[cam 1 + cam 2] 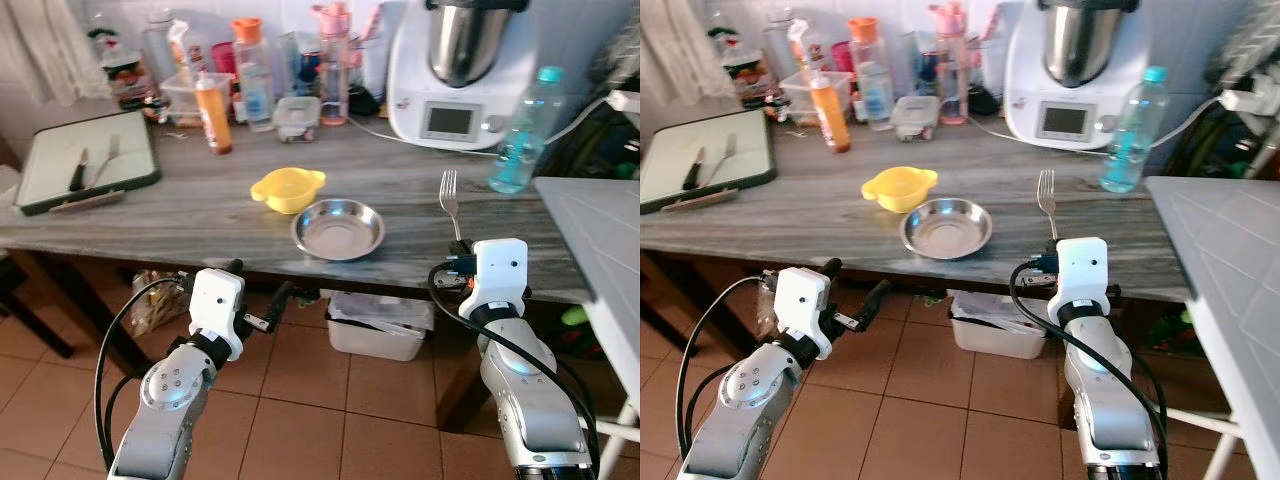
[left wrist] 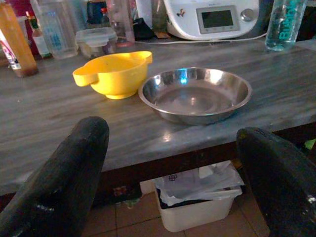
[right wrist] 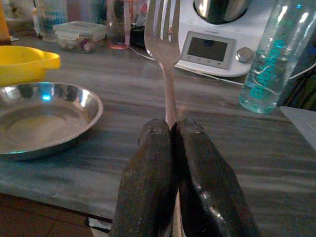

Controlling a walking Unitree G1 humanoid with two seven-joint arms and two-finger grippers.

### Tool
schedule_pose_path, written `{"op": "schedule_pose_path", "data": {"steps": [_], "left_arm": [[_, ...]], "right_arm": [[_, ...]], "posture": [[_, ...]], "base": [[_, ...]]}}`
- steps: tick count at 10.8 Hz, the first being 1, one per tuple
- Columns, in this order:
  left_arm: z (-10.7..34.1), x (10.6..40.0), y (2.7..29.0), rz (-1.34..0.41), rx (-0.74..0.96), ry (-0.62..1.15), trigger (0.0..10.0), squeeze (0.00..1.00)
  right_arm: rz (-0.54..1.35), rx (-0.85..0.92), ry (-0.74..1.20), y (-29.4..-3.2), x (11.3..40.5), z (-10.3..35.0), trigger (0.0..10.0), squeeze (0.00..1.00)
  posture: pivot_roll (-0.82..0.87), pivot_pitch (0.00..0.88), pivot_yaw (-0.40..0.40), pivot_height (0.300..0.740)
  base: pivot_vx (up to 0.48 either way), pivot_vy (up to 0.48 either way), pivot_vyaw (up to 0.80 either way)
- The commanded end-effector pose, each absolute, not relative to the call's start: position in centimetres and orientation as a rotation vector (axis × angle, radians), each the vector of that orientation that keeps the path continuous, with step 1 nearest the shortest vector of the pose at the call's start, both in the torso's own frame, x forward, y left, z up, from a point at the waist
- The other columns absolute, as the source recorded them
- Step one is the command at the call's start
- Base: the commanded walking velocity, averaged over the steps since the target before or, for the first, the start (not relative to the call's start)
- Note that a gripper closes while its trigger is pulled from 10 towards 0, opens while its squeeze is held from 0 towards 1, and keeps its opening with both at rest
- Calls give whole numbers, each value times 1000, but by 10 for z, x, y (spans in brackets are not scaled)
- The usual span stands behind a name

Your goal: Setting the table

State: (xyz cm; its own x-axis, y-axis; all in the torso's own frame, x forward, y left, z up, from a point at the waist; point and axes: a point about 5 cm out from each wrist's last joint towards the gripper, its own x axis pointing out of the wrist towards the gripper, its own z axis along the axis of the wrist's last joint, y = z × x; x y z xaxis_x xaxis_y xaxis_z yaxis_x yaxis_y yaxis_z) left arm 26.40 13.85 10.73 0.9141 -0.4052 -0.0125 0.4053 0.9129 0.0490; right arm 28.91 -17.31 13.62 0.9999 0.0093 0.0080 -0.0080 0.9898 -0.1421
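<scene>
While the grey table (image 1: 180,215) stretches before me, the steel bowl (image 1: 338,227) sits near its front edge, right of the yellow bowl (image 1: 288,188). My left gripper (image 2: 173,163) hangs wide open below; my right gripper (image 3: 174,163) clamps the fork (image 1: 450,195) about level, right of the steel bowl.

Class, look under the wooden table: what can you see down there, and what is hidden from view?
Under the table a white bin with crumpled paper stands on the tiled floor. Further left something sits in shadow; I cannot tell what. The tabletop hides whatever lies further back.
</scene>
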Motion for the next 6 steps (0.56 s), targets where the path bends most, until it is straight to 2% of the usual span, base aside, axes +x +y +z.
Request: {"op": "schedule_pose_path", "data": {"steps": [1, 5, 6], "left_arm": [[111, 265, 141, -420, 56, -12, 10000, 0], [110, 262, 144, -398, 42, -14, 10000, 0], [112, 261, 142, -422, 40, -34, 10000, 0]], "right_arm": [[12, -138, -29, -172, 288, 141, 10000, 0], [-11, -112, -5, -175, 272, 136, 10000, 0], [-15, -112, -1, -175, 270, 135, 10000, 0]], "posture": [[20, 0, 40, 740], [9, 4, 40, 740], [8, 3, 41, 740]], "base": [[0, 0, 0], [0, 0, 0], [480, 0, 0]]}}
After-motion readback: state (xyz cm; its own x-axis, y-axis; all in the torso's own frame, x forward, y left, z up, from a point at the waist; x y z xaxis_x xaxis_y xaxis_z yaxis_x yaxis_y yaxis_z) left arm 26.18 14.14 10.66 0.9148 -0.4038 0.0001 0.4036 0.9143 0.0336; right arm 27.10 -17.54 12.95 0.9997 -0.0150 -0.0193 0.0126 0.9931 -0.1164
